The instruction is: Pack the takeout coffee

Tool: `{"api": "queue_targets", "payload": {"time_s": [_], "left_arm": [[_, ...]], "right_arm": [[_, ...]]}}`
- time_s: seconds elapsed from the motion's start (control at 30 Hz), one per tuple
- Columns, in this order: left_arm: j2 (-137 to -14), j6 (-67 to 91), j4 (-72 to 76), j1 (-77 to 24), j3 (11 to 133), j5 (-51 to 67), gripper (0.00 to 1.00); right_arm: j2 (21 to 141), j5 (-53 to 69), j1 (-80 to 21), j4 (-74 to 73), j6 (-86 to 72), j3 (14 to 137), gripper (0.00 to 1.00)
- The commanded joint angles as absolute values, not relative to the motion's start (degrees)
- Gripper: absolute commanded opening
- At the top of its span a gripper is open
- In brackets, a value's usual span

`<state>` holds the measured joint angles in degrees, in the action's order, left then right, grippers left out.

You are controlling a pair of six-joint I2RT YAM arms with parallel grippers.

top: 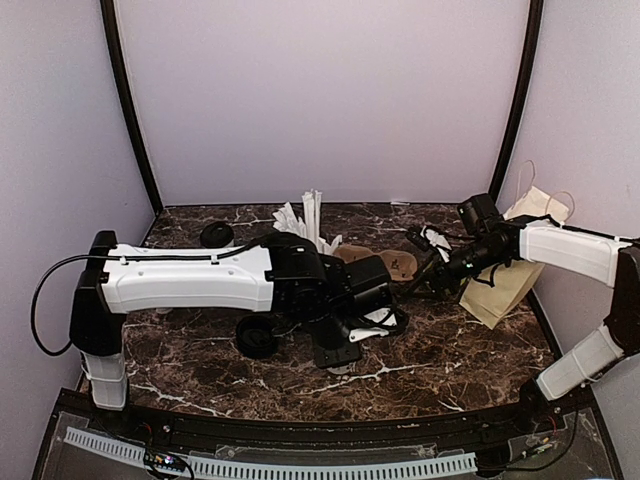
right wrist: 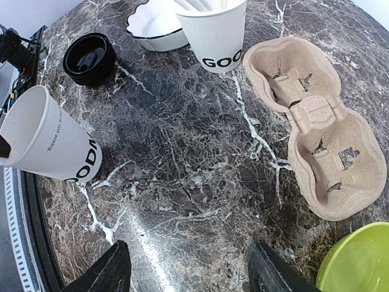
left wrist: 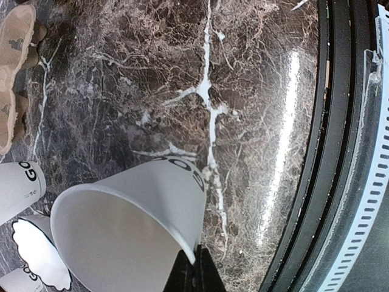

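On a dark marble table (right wrist: pixel 194 158), two robot arms reach among takeout things. The left gripper (left wrist: pixel 194 275) is clamped on the rim of one tall white paper cup (right wrist: pixel 51 140). The cup has no lid. It leans over with its open mouth raised and its base on the marble, close to the table's near edge, and black lettering runs along its side. The right gripper (right wrist: pixel 194 271) hangs above the marble with its two fingers spread wide and nothing between them. In the overhead view it sits just beside one tan paper bag (top: pixel 505 285) with loop handles, at the right of the table. Two lids lie loose. One black lid (right wrist: pixel 90 58) sits near the tilted cup, apart from it. A second black lid (top: pixel 217 235) lies well apart, toward the back left. One pulp cup carrier (right wrist: pixel 316 121) with two wells, both unfilled, lies flat ahead of the right gripper. Next to it stands one shorter white cup of straws (right wrist: pixel 216 33), upright and lettered in black. It stands just beside one white scalloped bowl (right wrist: pixel 152 24) with a dark rim. The edge of one lime-green dish (right wrist: pixel 358 261) shows at the lower right corner of the right wrist view.
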<state>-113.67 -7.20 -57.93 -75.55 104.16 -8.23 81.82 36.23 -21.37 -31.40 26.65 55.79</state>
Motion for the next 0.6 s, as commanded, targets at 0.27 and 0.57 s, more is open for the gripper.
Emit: {"api": "queue_targets", "payload": {"time_s": [0.27,0.57], "left_arm": [[-116.67,-11.28,-53.52,-75.84,104.78,-13.16,0.07],[-113.45,-7.06,-60.62,-75.84,111.09,-12.08,0.42]], "right_arm": [[83.09,37.87,-21.27,-30.76,26.19,55.78,0.66],[83.84,38.39,-21.27,-31.31,26.45,55.99,0.66]]}}
